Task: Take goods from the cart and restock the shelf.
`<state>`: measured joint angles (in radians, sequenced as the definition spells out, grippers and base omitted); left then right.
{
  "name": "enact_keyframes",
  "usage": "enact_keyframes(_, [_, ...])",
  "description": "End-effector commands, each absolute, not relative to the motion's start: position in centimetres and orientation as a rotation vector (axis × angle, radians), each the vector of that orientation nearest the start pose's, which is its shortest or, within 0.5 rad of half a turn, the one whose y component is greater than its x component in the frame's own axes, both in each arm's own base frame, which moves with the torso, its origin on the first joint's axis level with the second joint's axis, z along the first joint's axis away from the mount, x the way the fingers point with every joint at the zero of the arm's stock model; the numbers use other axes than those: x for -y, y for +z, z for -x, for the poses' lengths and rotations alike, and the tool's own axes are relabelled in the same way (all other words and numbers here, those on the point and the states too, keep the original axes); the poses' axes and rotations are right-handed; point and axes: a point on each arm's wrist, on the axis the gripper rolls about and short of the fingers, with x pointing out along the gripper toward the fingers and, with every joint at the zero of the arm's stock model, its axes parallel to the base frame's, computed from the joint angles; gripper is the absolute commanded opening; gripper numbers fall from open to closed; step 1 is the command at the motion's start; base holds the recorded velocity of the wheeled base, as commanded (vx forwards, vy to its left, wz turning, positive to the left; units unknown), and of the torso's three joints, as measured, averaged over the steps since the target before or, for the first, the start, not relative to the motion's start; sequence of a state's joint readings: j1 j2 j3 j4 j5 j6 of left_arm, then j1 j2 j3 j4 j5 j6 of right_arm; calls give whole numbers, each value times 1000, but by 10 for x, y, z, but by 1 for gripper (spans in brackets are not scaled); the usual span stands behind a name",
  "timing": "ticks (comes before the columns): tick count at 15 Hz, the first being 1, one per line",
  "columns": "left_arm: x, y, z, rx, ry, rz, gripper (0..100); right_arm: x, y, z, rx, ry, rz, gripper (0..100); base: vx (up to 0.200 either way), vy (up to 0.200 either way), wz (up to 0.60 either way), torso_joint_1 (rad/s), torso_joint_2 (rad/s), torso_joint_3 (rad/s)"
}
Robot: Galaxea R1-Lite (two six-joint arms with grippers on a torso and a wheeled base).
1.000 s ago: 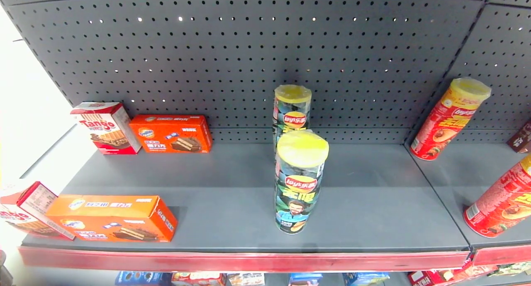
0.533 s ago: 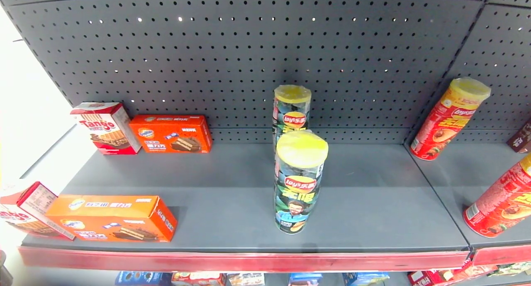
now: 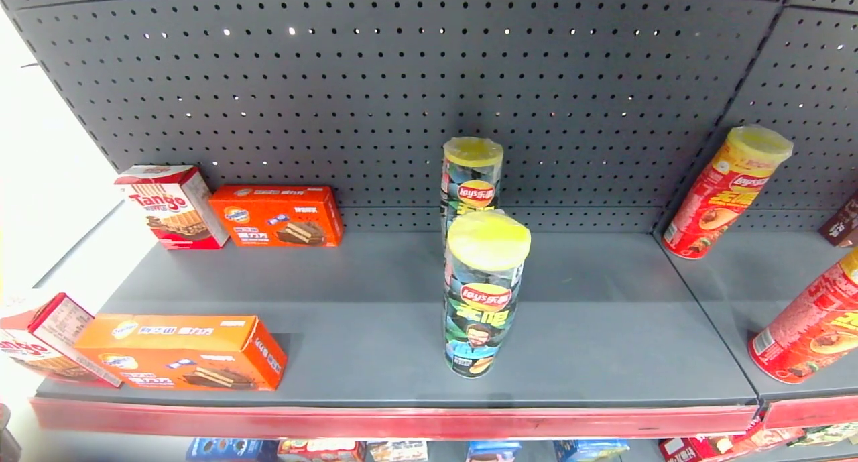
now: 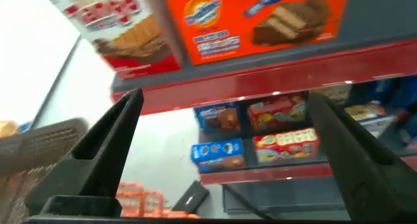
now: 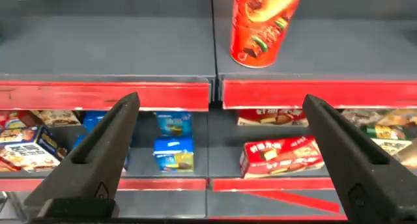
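Basically nothing differs from the earlier head frames; the goods sit as before. On the shelf (image 3: 375,314), the front chip can (image 3: 484,294) stands upright near the front edge, with the second chip can (image 3: 472,180) just behind it by the back panel. An orange biscuit box (image 3: 181,351) lies at the front left corner. There is bare shelf on both sides of the cans. The left end effector (image 4: 223,97) and right end effector (image 5: 220,99) are spread wide and hold nothing.

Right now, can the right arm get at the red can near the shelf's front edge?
Probably yes: the right hand is open, facing the shelf, and nothing stands between it and the red can.
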<state>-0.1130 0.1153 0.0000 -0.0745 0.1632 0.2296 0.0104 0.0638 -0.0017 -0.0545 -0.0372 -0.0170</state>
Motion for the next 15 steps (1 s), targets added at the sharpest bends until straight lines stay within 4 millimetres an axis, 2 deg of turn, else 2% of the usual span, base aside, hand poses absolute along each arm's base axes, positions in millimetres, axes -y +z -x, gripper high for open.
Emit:
enact_keyframes(1, [-4,85,14,-28,-23,-233,100,0,78,21,-6,2,18,100,0,0,0,0,0,0])
enact_keyframes(3, [-4,84,15,-58,-20,-231,100,-1,75,23,-13,51,18,100,0,0,0,0,0,0])
enact_keyframes(6, [-4,84,15,-68,13,-227,100,-1,75,23,-9,29,-5,100,0,0,0,0,0,0])
enact_keyframes(9, [0,84,14,-125,238,-150,100,-1,75,23,-9,29,-5,100,0,0,0,0,0,0])
enact_keyframes(10, [1,84,14,-133,262,-148,100,-1,75,23,-9,29,-5,100,0,0,0,0,0,0])
enact_keyframes(15, [2,85,16,-95,122,-44,100,-1,75,23,-9,29,-5,100,0,0,0,0,0,0])
